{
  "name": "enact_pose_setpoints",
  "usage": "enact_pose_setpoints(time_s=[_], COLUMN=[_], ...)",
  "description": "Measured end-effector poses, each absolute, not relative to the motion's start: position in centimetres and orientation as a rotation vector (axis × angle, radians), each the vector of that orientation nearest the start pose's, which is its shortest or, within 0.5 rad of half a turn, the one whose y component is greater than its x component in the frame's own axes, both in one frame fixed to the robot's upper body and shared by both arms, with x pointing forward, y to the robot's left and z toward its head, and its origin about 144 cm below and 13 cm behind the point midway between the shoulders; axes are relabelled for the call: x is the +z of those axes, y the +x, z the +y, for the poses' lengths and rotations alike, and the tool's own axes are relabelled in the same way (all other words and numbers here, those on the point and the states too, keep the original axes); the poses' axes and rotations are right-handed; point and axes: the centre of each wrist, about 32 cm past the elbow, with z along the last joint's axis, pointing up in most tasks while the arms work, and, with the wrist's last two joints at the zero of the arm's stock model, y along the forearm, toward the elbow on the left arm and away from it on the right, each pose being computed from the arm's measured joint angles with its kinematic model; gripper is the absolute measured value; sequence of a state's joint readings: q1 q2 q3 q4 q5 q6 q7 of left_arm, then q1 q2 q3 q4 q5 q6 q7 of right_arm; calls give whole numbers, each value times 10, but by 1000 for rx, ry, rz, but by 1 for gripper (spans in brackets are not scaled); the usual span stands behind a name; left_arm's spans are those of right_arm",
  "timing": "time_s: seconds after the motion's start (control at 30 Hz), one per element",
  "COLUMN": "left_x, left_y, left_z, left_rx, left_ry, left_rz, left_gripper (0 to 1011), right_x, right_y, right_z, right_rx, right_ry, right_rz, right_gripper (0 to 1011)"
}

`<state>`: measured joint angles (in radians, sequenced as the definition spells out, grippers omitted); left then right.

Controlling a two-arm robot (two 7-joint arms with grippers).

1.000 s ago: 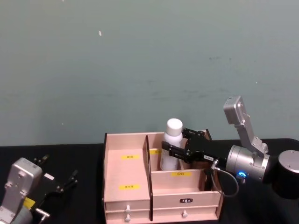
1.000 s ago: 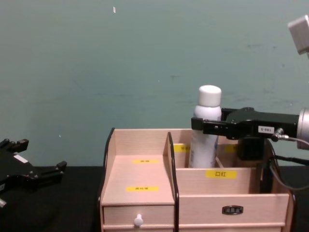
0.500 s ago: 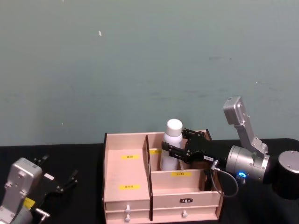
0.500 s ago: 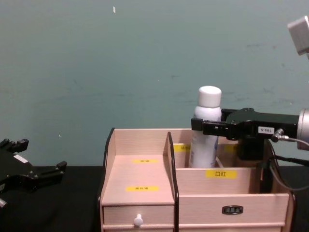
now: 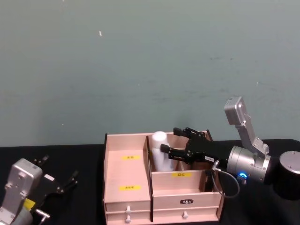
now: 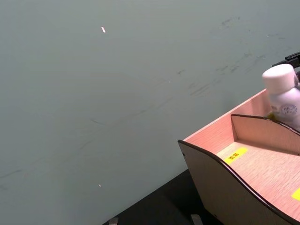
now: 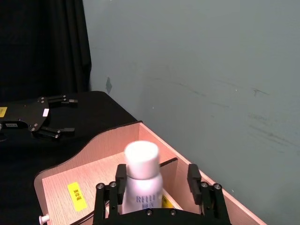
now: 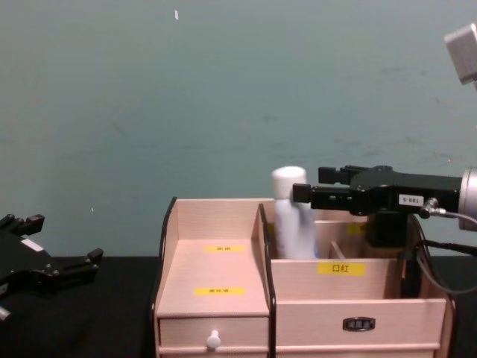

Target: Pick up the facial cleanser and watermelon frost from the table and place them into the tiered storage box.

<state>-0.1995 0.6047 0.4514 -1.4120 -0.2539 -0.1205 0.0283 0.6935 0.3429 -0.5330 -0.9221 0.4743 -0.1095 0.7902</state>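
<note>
Facial cleanser (image 8: 289, 220) noted leaning in the rear compartment of the tiered storage box (image 8: 313, 317), right hand (image 5: 168, 139) spread apart close against it (left hand (image 5: 58, 171), likewise spread, parked left of the box); it could be toppled by a finger clipping it.

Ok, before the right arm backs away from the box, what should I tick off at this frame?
1. Right gripper open: ok. Both fingers stand off the bottle.
2. Bottle inside the box: ok. It sits in a rear compartment beside the divider.
3. Bottle upright: cannot tell. In the chest view it seems to lean toward the divider.
4. Room for the right gripper to lift out: ok. Its fingers sit up near the bottle's cap, above the box's front wall.
5. Left gripper out of the way: ok. It is parked open, low on the left, apart from the box.
</note>
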Motion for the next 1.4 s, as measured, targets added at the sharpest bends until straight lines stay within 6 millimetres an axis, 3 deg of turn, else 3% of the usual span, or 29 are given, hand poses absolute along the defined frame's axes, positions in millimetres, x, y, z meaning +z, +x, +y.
enact_pose_setpoints(time_s=[0.27, 1.4], left_x=[1140, 1140], left_y=[489, 489], left_z=[310, 310], left_rx=[1248, 1248], left_ry=[304, 304], left_rz=[-285, -285], left_gripper=[1001, 1001], right_x=[1196, 1199], right_y=[625, 621], right_z=[-268, -270], right_rx=[-588, -601], right_ry=[-94, -88], right_rz=[-56, -69], right_gripper=[1002, 1000])
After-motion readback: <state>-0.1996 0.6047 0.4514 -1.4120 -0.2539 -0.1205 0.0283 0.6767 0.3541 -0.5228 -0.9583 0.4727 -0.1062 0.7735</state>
